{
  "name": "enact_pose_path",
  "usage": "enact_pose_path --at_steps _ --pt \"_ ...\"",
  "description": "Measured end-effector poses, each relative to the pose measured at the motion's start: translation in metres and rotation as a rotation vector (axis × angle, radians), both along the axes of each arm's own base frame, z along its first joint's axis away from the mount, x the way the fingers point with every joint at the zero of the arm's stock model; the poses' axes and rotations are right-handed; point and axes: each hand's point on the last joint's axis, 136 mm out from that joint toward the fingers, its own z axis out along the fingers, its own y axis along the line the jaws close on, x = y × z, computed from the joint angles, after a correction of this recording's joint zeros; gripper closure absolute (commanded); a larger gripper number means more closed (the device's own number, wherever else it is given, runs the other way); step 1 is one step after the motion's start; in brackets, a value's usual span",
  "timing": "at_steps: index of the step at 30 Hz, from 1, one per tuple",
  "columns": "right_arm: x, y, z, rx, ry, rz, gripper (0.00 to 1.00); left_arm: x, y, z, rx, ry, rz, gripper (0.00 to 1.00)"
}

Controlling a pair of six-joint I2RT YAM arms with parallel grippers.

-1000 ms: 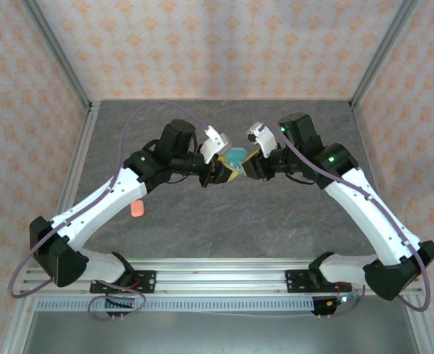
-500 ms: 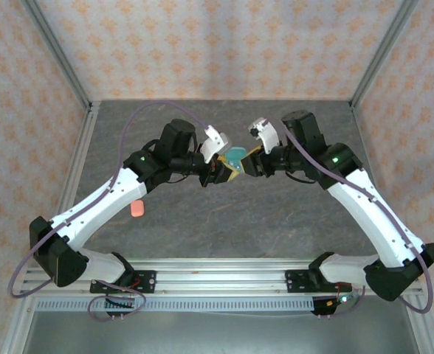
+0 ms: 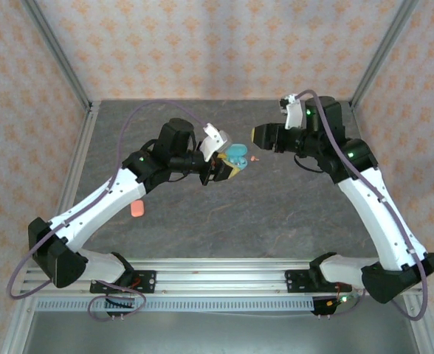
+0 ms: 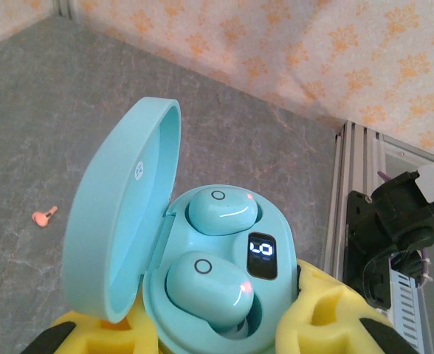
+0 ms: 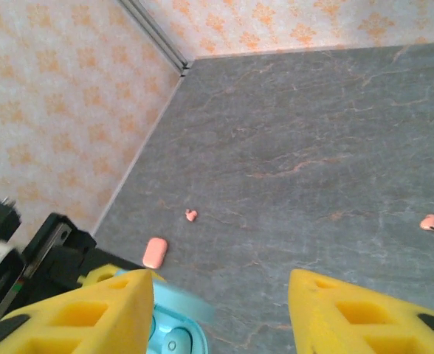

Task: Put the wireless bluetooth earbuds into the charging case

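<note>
Charging case [image 4: 121,221], light blue, lid up, clamped between left gripper [image 4: 217,324] jaws; two light-blue earbuds [image 4: 206,284] seated inside. Right gripper [image 5: 221,310] jaws spread, empty, well apart from case. Salmon-pink earbud [image 4: 44,215] loose on table [image 3: 276,214].

The top external camera looks down from high above and behind the open light-blue charging case [image 3: 238,155], well away from it. The left wrist camera sits right against that case; the right wrist camera, near it, catches its edge too.
</note>
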Motion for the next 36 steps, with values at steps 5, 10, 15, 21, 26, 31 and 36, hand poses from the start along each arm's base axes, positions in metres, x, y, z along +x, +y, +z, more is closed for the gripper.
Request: enact_pose_path --at_steps 5,10,15,21,26,31,36 --pt "0.010 0.020 -0.004 0.132 0.104 0.023 0.44 0.001 0.003 0.018 -0.034 -0.049 0.024 1.00" --pt "0.007 0.036 -0.009 0.233 0.182 0.079 0.42 0.005 0.005 0.026 -0.053 -0.068 0.055 1.00" --pt "0.004 0.041 -0.009 0.281 0.213 0.111 0.42 0.010 0.006 0.028 -0.069 -0.056 0.089 1.00" --pt "-0.006 0.042 -0.008 0.313 0.233 0.135 0.42 0.016 0.006 0.030 -0.087 -0.056 0.122 1.00" --pt "-0.009 0.043 -0.009 0.337 0.263 0.137 0.42 0.020 0.007 0.034 -0.099 -0.059 0.145 1.00" --pt "-0.009 0.047 -0.009 0.379 0.301 0.141 0.46 0.023 0.006 0.041 -0.126 -0.071 0.161 1.00" --pt "-0.007 0.052 -0.007 0.437 0.342 0.149 0.56 0.027 0.007 0.043 -0.136 -0.071 0.186 1.00"
